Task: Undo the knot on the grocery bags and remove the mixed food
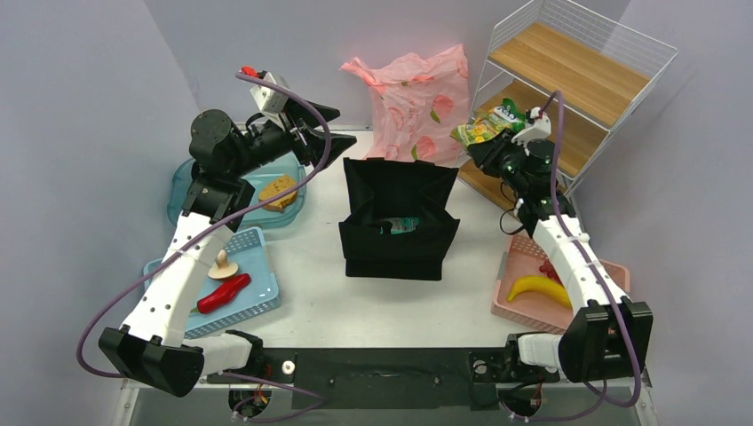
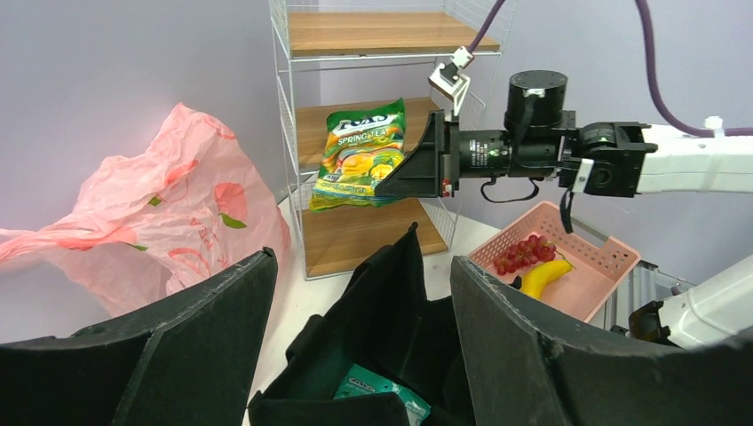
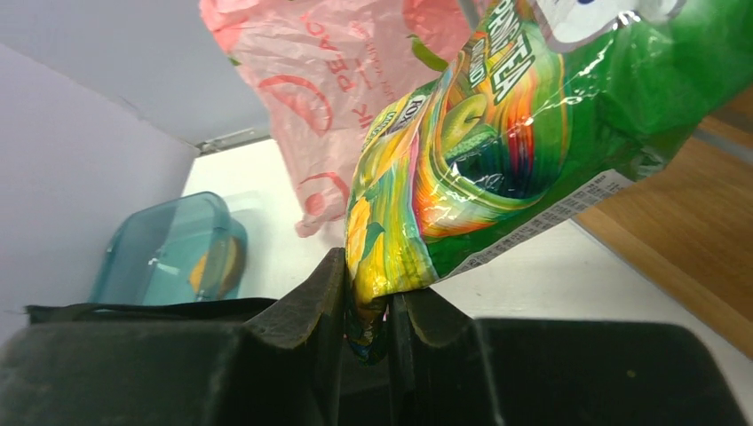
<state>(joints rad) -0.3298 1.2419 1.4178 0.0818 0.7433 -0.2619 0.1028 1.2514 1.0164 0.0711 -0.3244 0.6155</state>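
A: Right hand (image 3: pixel 366 302), status?

B: Clenched on the green snack packet (image 3: pixel 497 133) by one corner and held in the air, near the shelf (image 1: pixel 568 80).

A: And the left hand (image 2: pixel 364 302)?

B: Released, jaws wide, above the black tote (image 1: pixel 400 253). A teal packet (image 2: pixel 377 395) lies inside the tote, so the left arm is nearer.

place: robot lab work cell, not a home or shop
walls: plain grey-lilac panels (image 1: pixel 80 106) box in the scene, no decor
tabletop: white tabletop (image 1: pixel 311 306), black mounting strip (image 1: pixel 391 366) at near edge
rig: left arm (image 1: pixel 178 275) and right arm (image 1: pixel 573 257) bolted on, purple cables (image 1: pixel 80 351) looping loose
props: staged; toy banana (image 1: pixel 537 288) in pink basket (image 1: pixel 511 311), blue basket (image 1: pixel 257 306), teal tub (image 1: pixel 191 182), wire rack (image 1: pixel 577 80) with wood shelves
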